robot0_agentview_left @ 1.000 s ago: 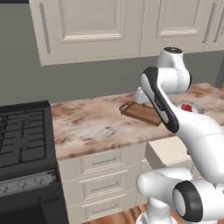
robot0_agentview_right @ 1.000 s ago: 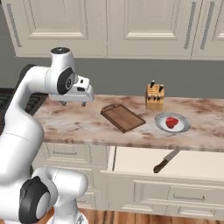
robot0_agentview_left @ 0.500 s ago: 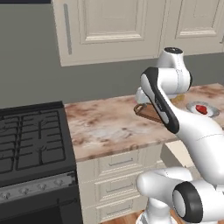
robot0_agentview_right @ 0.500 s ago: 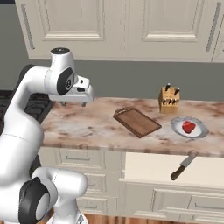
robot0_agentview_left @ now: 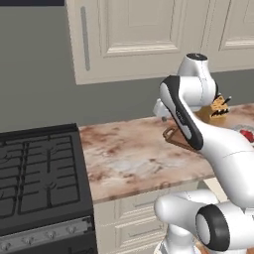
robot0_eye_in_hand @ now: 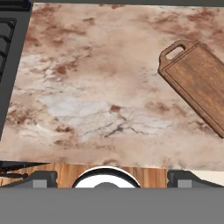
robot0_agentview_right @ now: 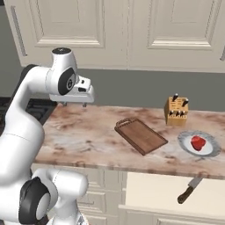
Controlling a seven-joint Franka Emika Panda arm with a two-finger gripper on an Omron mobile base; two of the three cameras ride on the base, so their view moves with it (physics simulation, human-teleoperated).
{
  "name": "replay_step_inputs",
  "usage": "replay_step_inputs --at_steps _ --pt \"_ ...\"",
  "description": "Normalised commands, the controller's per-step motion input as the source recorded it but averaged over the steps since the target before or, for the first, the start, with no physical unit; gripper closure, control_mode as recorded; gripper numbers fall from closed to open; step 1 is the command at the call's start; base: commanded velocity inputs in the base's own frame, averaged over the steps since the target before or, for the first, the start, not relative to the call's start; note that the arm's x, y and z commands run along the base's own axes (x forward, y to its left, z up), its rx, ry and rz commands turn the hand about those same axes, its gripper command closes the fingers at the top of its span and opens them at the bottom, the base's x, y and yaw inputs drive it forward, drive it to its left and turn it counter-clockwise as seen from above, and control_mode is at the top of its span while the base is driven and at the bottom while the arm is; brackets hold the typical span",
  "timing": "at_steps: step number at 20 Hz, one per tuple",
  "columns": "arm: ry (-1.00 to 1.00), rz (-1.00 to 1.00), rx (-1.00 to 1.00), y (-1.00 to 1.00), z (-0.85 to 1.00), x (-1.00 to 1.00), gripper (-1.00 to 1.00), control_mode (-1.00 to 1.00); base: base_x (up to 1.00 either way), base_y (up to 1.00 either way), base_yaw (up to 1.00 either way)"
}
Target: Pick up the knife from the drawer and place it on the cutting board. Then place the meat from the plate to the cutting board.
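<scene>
The knife (robot0_agentview_right: 189, 190) lies slanted in the open cream drawer (robot0_agentview_right: 154, 191) below the counter at the right. On the counter the dark wooden cutting board (robot0_agentview_right: 141, 136) (robot0_eye_in_hand: 197, 81) lies diagonally, its loop handle toward the arm. Right of it stands the grey plate (robot0_agentview_right: 210, 150) with the red meat (robot0_agentview_right: 198, 142) (robot0_agentview_left: 246, 134) on it. My gripper (robot0_agentview_right: 74, 104) (robot0_agentview_left: 161, 117) hangs open and empty above the counter's left part, well left of the board. Its fingertips (robot0_eye_in_hand: 39, 178) stand wide apart in the hand view.
A tan knife block (robot0_agentview_right: 176, 110) (robot0_agentview_left: 218, 105) stands at the back behind the plate. A black stove (robot0_agentview_left: 39, 168) (robot0_eye_in_hand: 6, 65) borders the marbled counter (robot0_agentview_right: 88, 136) on the left. Cream cabinet doors (robot0_agentview_right: 127, 30) hang above.
The whole picture has shifted in both base views: the base has driven, so stove, board and plate sit further right. The arm keeps its pose and the gripper stays open.
</scene>
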Motion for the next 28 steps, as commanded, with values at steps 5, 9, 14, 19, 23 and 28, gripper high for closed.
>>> replay_step_inputs --at_steps 5,9,14,19,23,28 --pt "0.00 0.00 0.00 0.00 0.00 0.00 -1.00 1.00 0.44 0.08 0.04" --pt "0.00 0.00 0.00 0.00 0.00 0.00 -1.00 1.00 0.40 0.02 0.03" --pt "0.00 0.00 0.00 0.00 0.00 0.00 -1.00 1.00 0.31 0.00 0.02" --pt "0.00 0.00 0.00 0.00 0.00 0.00 -1.00 1.00 0.13 0.00 0.00" --pt "0.00 0.00 0.00 0.00 0.00 0.00 -1.00 1.00 0.00 0.01 0.00" --pt "-0.01 0.00 0.00 -0.08 -0.05 -0.18 -1.00 -1.00 -0.06 0.00 0.00"
